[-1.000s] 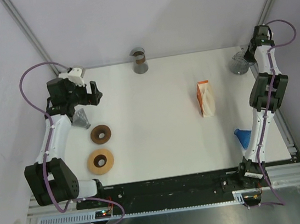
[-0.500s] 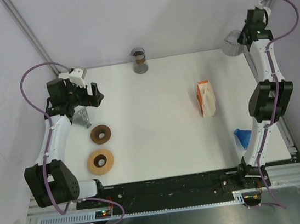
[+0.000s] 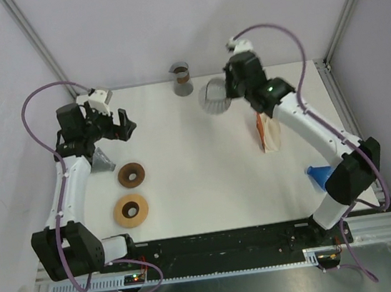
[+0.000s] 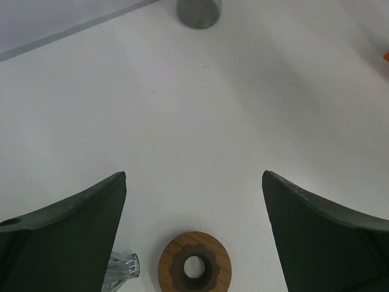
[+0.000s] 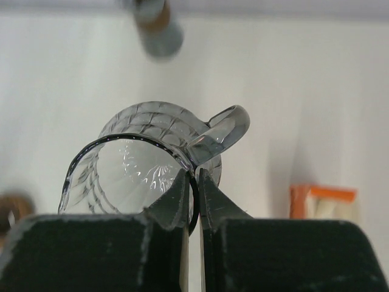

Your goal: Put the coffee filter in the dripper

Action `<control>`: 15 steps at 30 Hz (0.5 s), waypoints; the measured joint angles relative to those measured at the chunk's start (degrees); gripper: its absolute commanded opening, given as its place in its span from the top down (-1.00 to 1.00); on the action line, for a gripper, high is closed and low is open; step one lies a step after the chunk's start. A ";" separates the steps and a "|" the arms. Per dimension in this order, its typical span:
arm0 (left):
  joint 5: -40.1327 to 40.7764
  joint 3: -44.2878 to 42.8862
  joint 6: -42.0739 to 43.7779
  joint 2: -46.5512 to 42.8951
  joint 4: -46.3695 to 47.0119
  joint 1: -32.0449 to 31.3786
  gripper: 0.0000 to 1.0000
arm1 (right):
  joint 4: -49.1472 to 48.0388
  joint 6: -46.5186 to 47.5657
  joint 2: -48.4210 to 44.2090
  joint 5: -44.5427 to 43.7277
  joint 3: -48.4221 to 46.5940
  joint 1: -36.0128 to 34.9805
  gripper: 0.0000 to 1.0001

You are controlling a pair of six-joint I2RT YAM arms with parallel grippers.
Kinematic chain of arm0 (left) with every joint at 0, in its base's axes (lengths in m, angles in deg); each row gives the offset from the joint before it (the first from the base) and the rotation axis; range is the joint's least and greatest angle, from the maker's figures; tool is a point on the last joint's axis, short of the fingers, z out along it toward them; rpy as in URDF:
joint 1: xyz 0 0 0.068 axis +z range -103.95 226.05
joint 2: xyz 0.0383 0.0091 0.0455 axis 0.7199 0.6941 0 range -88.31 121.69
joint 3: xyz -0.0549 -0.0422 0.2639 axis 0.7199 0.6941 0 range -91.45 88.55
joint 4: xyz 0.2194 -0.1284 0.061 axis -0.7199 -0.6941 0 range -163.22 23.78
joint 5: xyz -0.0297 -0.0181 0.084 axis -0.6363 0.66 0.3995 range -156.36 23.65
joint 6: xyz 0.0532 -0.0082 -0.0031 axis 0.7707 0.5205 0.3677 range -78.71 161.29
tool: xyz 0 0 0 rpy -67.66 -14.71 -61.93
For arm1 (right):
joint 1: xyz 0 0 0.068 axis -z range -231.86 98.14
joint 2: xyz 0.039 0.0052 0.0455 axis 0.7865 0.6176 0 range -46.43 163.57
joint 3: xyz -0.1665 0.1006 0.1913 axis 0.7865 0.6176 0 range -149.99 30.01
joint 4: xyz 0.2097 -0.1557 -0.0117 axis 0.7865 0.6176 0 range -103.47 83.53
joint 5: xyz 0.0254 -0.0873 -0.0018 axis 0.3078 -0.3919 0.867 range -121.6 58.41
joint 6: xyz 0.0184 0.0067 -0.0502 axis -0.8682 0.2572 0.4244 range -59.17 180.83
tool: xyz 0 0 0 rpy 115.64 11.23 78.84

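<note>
A grey cup [image 3: 181,78] is set at the 12 o'clock edge of the white bench [image 3: 194,139]. Two wooden rings are laid near 8 o'clock, the dark ring [image 3: 131,174] just at 12 o'clock of the light ring [image 3: 131,209]. A blue cone [image 3: 318,175] is seen at 4 o'clock.

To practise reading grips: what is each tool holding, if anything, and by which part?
The right tool pinches the glass dripper by its rim, next to the handle. The left tool is open and holds nothing.

white table [image 3: 196,153]: wooden rings [image 3: 131,174], filter box [image 3: 269,129], grey cup [image 3: 182,80], blue cone [image 3: 319,175].
</note>
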 measured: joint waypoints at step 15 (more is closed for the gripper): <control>5.49 5.38 9.99 -0.15 -4.81 -3.28 -0.70 | 6.16 -12.37 -5.05 -4.15 30.23 -15.87 1.00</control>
